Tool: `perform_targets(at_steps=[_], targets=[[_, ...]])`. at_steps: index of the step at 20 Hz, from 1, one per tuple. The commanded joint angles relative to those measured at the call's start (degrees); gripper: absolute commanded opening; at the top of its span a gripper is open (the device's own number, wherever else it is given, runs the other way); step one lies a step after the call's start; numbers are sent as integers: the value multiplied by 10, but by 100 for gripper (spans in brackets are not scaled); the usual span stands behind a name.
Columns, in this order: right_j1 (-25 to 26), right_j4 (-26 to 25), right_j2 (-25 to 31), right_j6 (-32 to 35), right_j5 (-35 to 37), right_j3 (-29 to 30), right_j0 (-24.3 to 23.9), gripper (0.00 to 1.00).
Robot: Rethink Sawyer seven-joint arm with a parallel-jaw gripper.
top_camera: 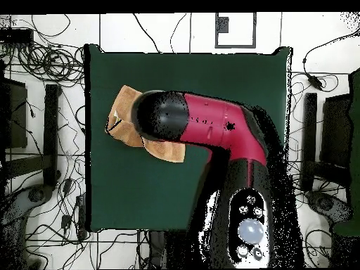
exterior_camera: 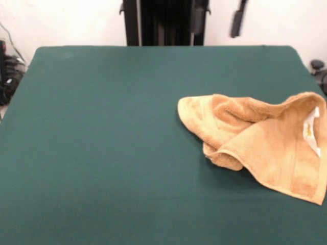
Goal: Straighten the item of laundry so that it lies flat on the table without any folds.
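Note:
The tan-orange towel [exterior_camera: 265, 145] lies crumpled on the right side of the green table [exterior_camera: 102, 132], reaching the picture's right edge. One edge is folded over and a white label [exterior_camera: 310, 127] shows on it. Only a dark bit of the gripper [exterior_camera: 237, 20] shows at the top edge, high above the table and apart from the towel. In the overhead view the red and black arm [top_camera: 204, 126] reaches over the table [top_camera: 211, 70] and hides part of the towel [top_camera: 126, 105]. The gripper itself is hidden under the arm there.
The robot's black pedestal [exterior_camera: 163, 23] stands at the table's far side. Cables and black stands [top_camera: 49, 133] lie on the floor around the table. The table's left part is bare green cloth.

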Motion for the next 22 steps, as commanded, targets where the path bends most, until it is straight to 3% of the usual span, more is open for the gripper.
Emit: perform_targets(at_steps=[1,22], targets=[[18,-31,91,-72,-26,84,-33,100],[74,-94,100,15,-131,74,-14,100]])
